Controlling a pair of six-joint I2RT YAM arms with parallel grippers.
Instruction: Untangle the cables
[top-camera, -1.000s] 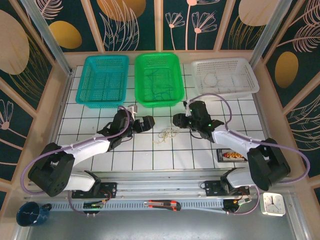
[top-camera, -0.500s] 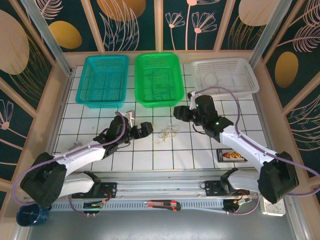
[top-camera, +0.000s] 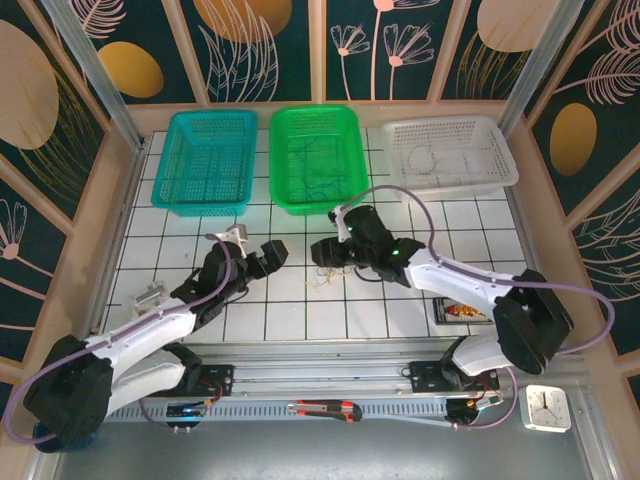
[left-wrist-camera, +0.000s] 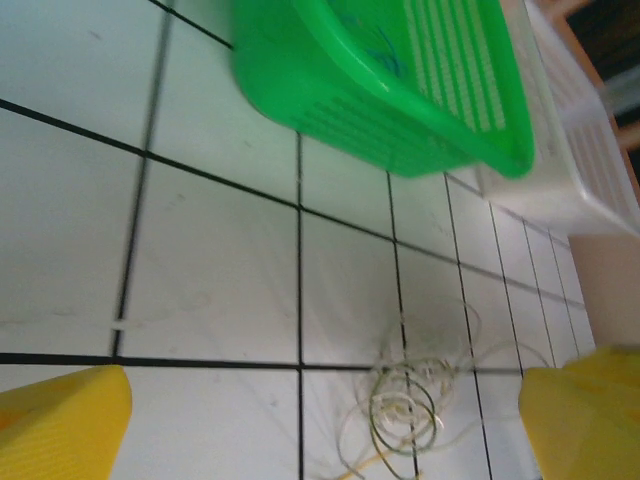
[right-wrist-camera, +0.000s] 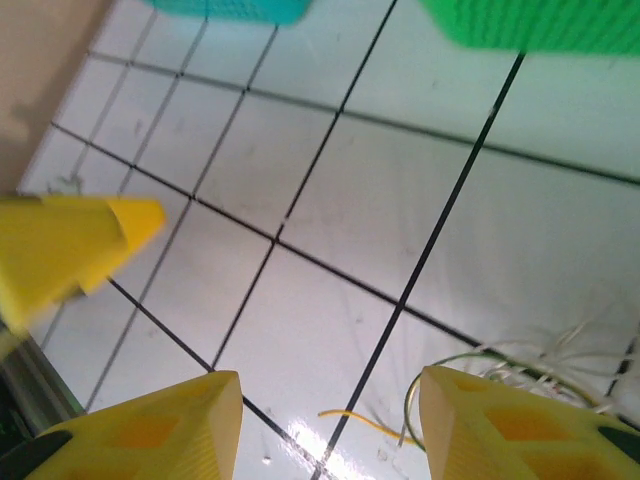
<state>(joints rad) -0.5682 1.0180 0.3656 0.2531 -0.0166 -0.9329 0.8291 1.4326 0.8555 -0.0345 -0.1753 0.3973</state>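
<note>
Between the right gripper's (right-wrist-camera: 330, 425) yellow fingers (right-wrist-camera: 150, 430) lies mostly bare white tile: they stand apart, clamped on nothing. The tangle of cables (right-wrist-camera: 525, 365) reaches in just beside the finger at the right of the wrist view. One pale yellow strand (right-wrist-camera: 360, 420) trails out of the tangle onto the tile in the gap. Facing it from the other side, the left gripper (left-wrist-camera: 325, 410) is spread wide with nothing in its grasp. In the left wrist view the same tangle curls in small whitish and yellowish loops on the tiles ahead, nearer the finger at that view's right edge. From above, both grippers meet low over the middle of the gridded table (top-camera: 180, 230), tips near each other. The tangle lies on the tile just on the near side of the right gripper's tip, partly hidden by it. Farther out, along the back edge, stand three baskets in a row: a teal basket (top-camera: 175, 165), a green basket (top-camera: 283, 160) holding thin dark blue cords (top-camera: 318, 170), and a white basket (top-camera: 500, 160) with a pale cord loop (top-camera: 425, 157). All three are well apart from the tangle. A small printed packet (top-camera: 462, 310) lies on the tiles beside the right arm.
</note>
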